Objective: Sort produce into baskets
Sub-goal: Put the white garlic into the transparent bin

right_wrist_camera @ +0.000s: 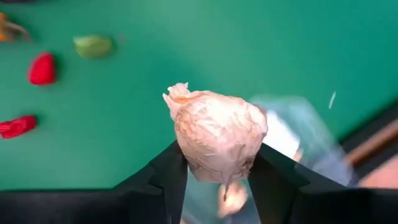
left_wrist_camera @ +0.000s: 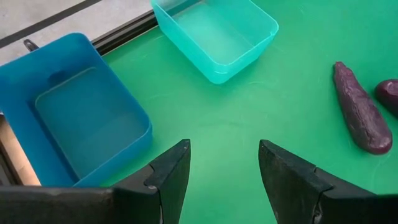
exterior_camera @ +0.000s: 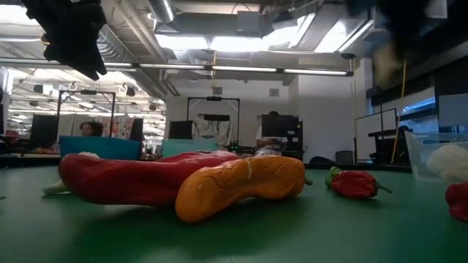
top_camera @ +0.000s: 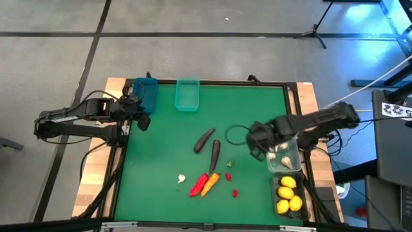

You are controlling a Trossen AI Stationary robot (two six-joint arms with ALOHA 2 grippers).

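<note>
The tabletop (top_camera: 244,109) is carrying a lot: blue bin (top_camera: 147,92) and teal bin (top_camera: 187,95) sitting empty at the far edge, a clear bin (top_camera: 288,161) with garlic in it and a dark bin (top_camera: 290,195) with lemons (top_camera: 288,193) on the right.

The right gripper (right_wrist_camera: 214,168) is hanging at the clear bin's rim, its fingers pinching a garlic bulb (right_wrist_camera: 214,134) low on its body. That is the risk: the hold looks shallow, so a jolt could be rolling it out onto the green instead of into the bin. A release too far toward the middle could be dropping it on the rim and bouncing it away.

The left gripper (left_wrist_camera: 224,180) is waiting near the blue bin, fingers spread, nothing between them.

Mid-tabletop, two eggplants (top_camera: 209,145) are lying apart, and an orange pepper and a long chili (exterior_camera: 124,179) are lying touching, so picking one may be nudging the other. A loose garlic (top_camera: 181,178), small chilis and a green bit (right_wrist_camera: 93,45) are waiting too.
</note>
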